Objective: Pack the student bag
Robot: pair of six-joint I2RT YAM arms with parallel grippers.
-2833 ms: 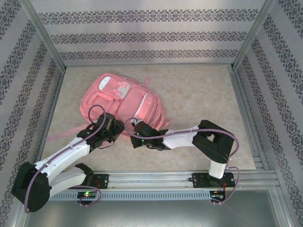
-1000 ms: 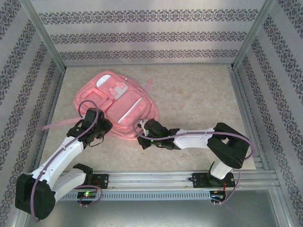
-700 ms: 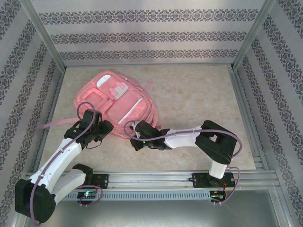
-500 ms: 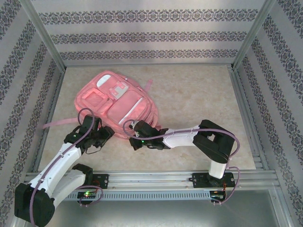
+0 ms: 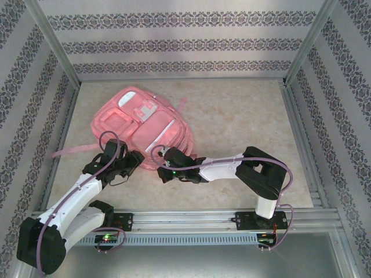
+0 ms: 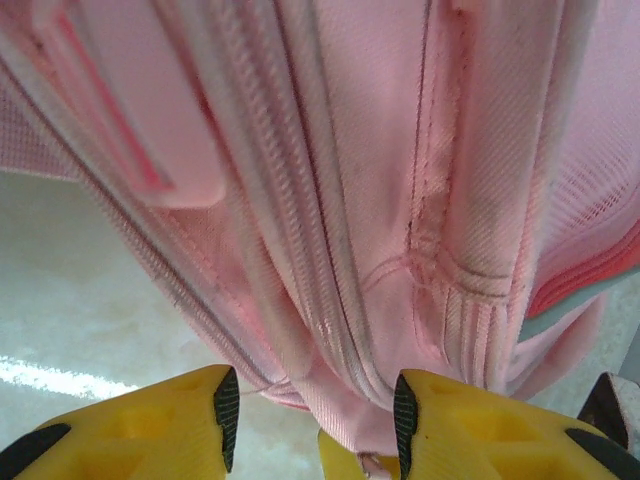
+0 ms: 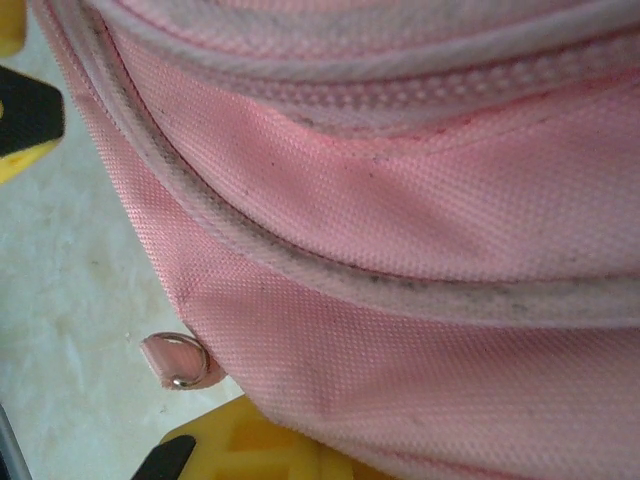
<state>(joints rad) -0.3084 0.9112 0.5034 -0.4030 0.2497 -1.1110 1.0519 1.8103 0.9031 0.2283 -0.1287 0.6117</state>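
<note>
The large soft pink fabric backpack (image 5: 142, 124) lies flat by the table's (image 5: 243, 116) left edge. My left fingers (image 6: 215, 420) straddle its near hem half open, holding nothing; my right fingers (image 7: 250, 450), shut, probably steady it.

— Where's my overhead sitting?
— High, behind the arm bases (image 5: 261, 220), tilted down and forward: bases at 6 o'clock, far wall (image 5: 185, 43) at 12. It's far enough off that I get the whole desk (image 5: 243, 116).
— And the left wrist camera?
— Looking out past the left jaws, which edge my frame at 6 o'clock, almost against the lower seam of the student bag (image 6: 400, 180); desk at 8 o'clock.
— Right wrist?
— Just as close on the same fabric, one of the right jaws at 6 o'clock, desk at 8.
— What overlaps?
— All three catch the bag's near edge, about 7 o'clock of centre in my overhead.
</note>
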